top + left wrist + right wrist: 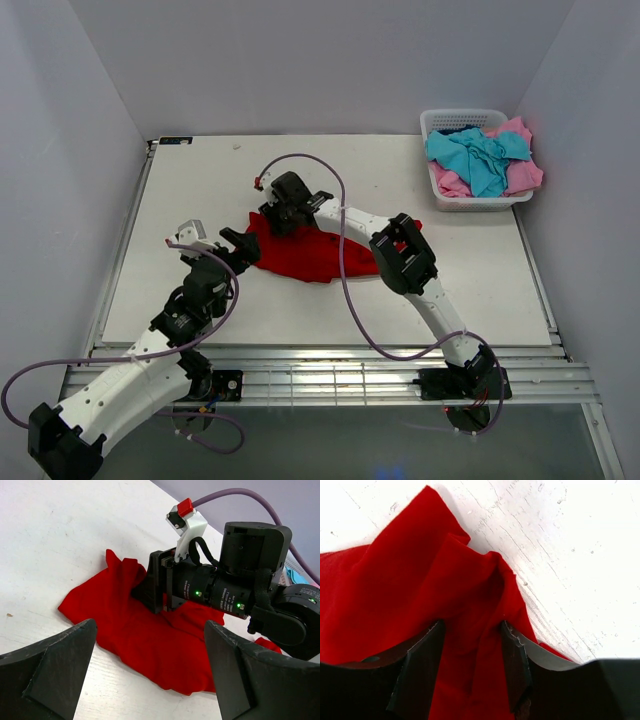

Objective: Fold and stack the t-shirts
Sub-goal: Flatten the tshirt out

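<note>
Red t-shirt [395, 590] fold between parted right fingers [420, 677].

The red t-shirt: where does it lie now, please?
Top view: the red t-shirt lies mid-table, right gripper on its far edge, left gripper at its left end.

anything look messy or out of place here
The red t-shirt lies crumpled on the table, not flat; the turquoise t-shirt and pink t-shirt are heaped in the basket, hanging over its rim. Nothing looks damaged.

White table [200, 180] between pale, seemingly lavender walls [300, 60].
</note>
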Available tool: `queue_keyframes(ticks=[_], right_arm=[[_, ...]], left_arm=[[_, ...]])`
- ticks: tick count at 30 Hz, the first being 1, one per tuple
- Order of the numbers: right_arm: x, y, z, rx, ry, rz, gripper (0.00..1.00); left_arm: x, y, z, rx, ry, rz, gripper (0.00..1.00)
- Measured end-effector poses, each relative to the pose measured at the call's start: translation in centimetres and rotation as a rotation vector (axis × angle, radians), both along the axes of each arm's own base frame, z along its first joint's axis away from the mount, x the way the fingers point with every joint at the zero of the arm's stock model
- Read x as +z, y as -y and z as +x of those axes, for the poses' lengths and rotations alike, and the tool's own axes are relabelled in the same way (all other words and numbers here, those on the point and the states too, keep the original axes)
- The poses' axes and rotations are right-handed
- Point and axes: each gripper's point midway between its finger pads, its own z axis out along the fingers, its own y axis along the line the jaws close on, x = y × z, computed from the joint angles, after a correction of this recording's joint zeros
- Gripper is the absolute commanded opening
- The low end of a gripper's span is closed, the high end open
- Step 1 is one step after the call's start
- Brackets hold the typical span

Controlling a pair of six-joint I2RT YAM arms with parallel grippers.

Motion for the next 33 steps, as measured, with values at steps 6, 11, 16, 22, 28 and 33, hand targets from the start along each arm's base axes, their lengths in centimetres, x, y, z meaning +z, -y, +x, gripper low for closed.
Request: queue_keyframes(ticks=[6,11,16,22,28,33], right_arm=[[0.2,-0.2,0.4,-0.018,0.062,-0.028,0.54],[0.2,0.1,1.5,-0.041,0.104,-0.046,0.1],[0.1,0.5,2.1,-0.072,0.122,-0.059,0.08],[0.3,0.5,1.9,-0.092,0.114,-0.052,0.08],[6.9,-0.3,0.4,-0.097,0.154,-0.02,0.08],[24.2,-0.4,-2.6,-0.096,0.323,0.197,0.08]], left_arm=[[-0.1,-0.1,-0.2,0.0,-0.003,0.002,0.98],[-0.1,-0.1,-0.2,-0.002,-0.001,0.001,0.98],[-0.4,-0.2,-0.3,-0.003,-0.005,0.001,0.98],[-0.6,-0.2,-0.4,-0.006,-0.008,0.0,0.98],[0.1,-0.3,-0.6,-0.004,0.013,-0.024,0.98],[0.6,-0.4,-0.8,-0.002,0.027,-0.047,0.98]])
